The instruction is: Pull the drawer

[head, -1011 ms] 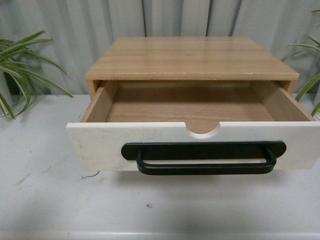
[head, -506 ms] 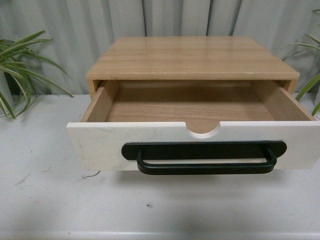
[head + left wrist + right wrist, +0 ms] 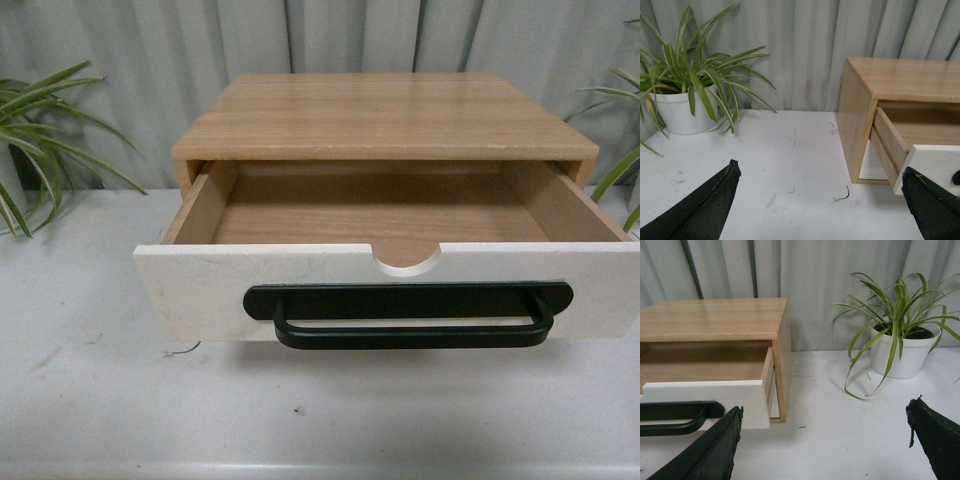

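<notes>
One drawer (image 3: 300, 290) stands pulled well out of the wooden cabinet (image 3: 380, 115), its white front toward the robot and its light wood inside bare. Across that front runs a long black bar handle (image 3: 410, 315), just below the half-round notch (image 3: 407, 263) cut in the front's upper edge. No brand, label or writing can be read on the drawer, the cabinet or the handle. The cabinet sits on a white tabletop (image 3: 100, 400), with a grey pleated curtain (image 3: 150, 60) behind it.

Neither arm shows in the front view. In the left wrist view the left claw (image 3: 820, 200) is spread wide with nothing between its two dark fingers (image 3: 700, 205); it hangs over the tabletop, off the cabinet's left side, apart from the drawer's white front corner. A small dark curl of wire or thread (image 3: 842, 194) lies on the tabletop near the cabinet's left foot. A potted plant (image 3: 685, 95) in a white pot stands well to the left of the cabinet, by the curtain.

In the right wrist view the right claw (image 3: 825, 440) is likewise released and empty, off the cabinet's right side, one finger tip showing just in front of the drawer's right end without clearly touching it. A second plant (image 3: 900, 340) in a white pot stands to the right of the cabinet.
</notes>
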Action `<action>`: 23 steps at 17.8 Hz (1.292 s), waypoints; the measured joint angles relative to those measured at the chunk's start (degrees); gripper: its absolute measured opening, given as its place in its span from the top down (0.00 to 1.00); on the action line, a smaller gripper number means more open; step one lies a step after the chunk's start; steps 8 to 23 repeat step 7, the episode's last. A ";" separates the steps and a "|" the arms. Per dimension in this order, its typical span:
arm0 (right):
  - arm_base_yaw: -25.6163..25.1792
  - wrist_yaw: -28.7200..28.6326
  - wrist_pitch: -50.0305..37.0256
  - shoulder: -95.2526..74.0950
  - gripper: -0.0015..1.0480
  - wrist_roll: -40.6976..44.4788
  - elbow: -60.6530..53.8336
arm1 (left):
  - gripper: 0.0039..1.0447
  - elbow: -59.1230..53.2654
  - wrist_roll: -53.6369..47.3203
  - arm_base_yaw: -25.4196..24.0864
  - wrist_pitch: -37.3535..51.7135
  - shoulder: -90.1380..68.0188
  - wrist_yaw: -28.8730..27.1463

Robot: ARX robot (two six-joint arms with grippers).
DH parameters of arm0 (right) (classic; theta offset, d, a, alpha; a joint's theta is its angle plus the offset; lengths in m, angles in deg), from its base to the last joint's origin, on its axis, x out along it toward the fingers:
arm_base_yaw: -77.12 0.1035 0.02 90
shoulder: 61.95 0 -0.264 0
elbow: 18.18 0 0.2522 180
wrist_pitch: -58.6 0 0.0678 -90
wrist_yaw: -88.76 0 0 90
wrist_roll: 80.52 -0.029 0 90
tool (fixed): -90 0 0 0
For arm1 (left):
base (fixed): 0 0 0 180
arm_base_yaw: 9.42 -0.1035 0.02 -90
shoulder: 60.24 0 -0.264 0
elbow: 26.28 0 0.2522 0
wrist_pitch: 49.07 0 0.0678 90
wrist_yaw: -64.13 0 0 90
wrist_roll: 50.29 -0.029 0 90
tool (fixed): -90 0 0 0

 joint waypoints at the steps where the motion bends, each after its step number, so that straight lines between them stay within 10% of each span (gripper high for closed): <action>1: 0.00 0.00 0.02 0.00 0.07 0.02 0.00 | 0.07 0.00 0.00 0.00 0.00 0.00 0.02; 23: 0.00 0.00 0.02 0.00 0.06 0.02 0.00 | 0.06 0.00 -0.04 0.00 0.00 0.00 0.02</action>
